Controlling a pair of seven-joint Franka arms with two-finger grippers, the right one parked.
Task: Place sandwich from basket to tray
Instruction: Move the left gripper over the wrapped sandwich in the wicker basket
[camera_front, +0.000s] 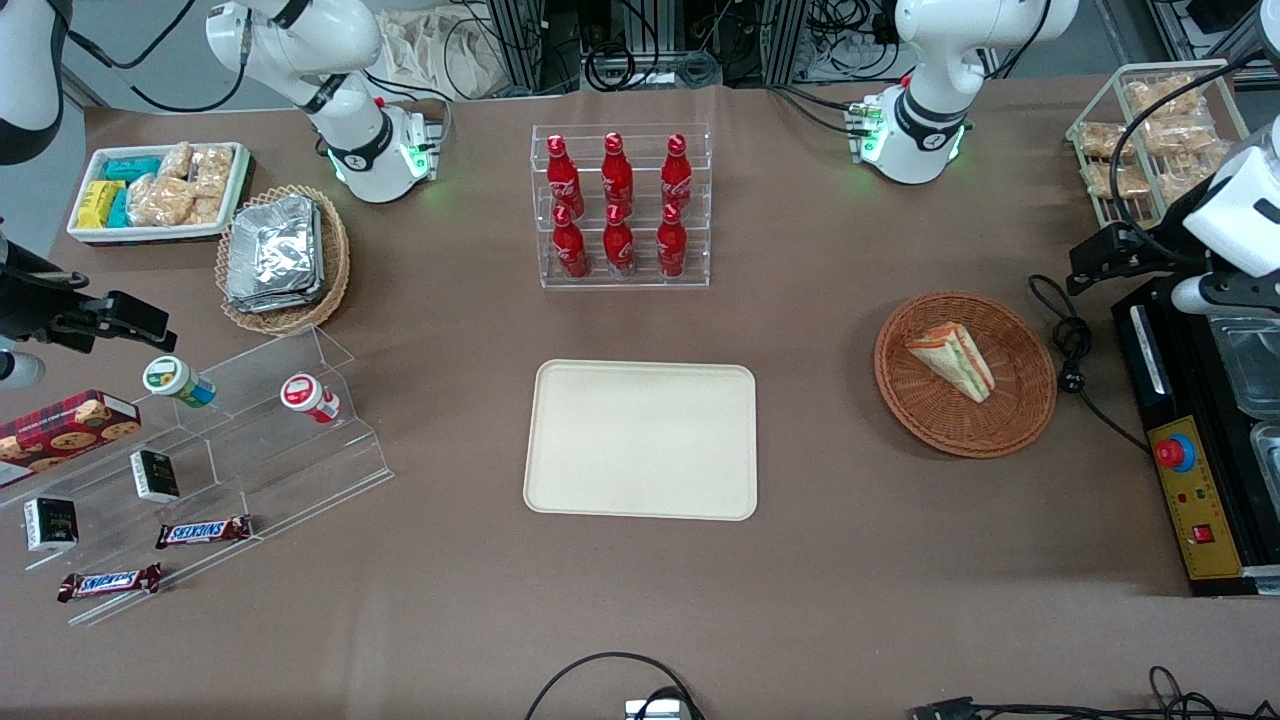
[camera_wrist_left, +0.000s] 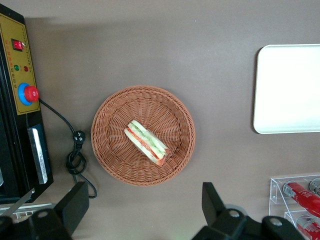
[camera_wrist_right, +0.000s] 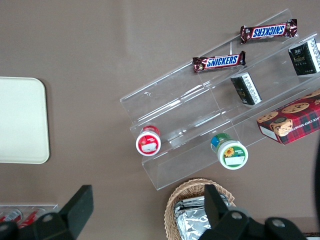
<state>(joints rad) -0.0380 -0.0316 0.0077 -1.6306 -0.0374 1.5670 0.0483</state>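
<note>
Left wrist view has my gripper (camera_wrist_left: 142, 210) hanging jaws spread above the sandwich (camera_wrist_left: 146, 142) in the basket (camera_wrist_left: 110, 120), so I'm at approach; next, descend and pinch

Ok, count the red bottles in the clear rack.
6 red bottles stand in the clear rack, farther from the front camera than the tray: three in the upper row, three in the lower. None looks hidden. The end effector hangs open above the basket.
</note>
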